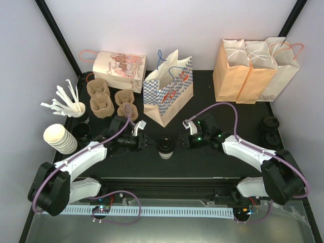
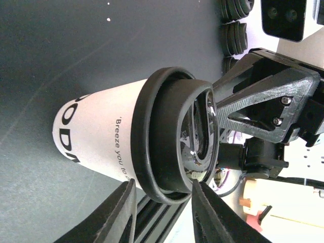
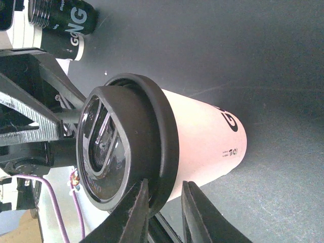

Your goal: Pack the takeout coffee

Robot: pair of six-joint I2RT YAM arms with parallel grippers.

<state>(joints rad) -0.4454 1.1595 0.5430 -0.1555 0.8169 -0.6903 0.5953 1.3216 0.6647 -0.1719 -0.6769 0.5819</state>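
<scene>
One takeout coffee (image 1: 165,146), a white printed cup with a black lid, stands on the black table between my two grippers. In the left wrist view the cup (image 2: 101,136) fills the frame. My left gripper (image 2: 163,186) straddles the lid's rim (image 2: 152,167) with its fingers a little apart from it, open. In the right wrist view the cup (image 3: 202,142) is close too. My right gripper (image 3: 165,185) is open beside the lid's rim (image 3: 169,152), one finger toward the lid's top side and one toward the cup side. From above, the left gripper (image 1: 152,143) and right gripper (image 1: 180,142) flank the cup.
A blue checkered bag (image 1: 169,91) stands open just behind the cup. A cream printed bag (image 1: 119,68) and brown pulp carriers (image 1: 106,98) are back left, tan paper bags (image 1: 253,66) back right. Plain white cups (image 1: 59,137) are stacked at left, black lids (image 1: 270,130) at right.
</scene>
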